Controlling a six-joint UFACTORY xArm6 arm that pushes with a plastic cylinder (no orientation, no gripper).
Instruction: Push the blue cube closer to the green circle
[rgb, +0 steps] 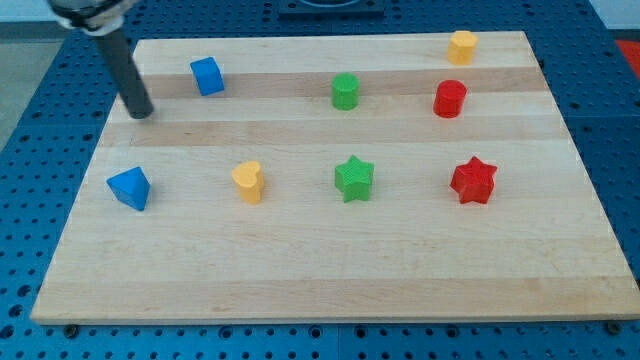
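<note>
At nine o'clock of the small blue cube block (207, 76), my tip (141, 112) stands apart; no jaws here. Approach step: next, shove toward three o'clock, the green round block (345, 91).

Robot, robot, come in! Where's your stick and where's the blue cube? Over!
My tip sits at the view's left of the blue cube, not touching. Green circle lies to the cube's right. Nothing between them. Over.
</note>
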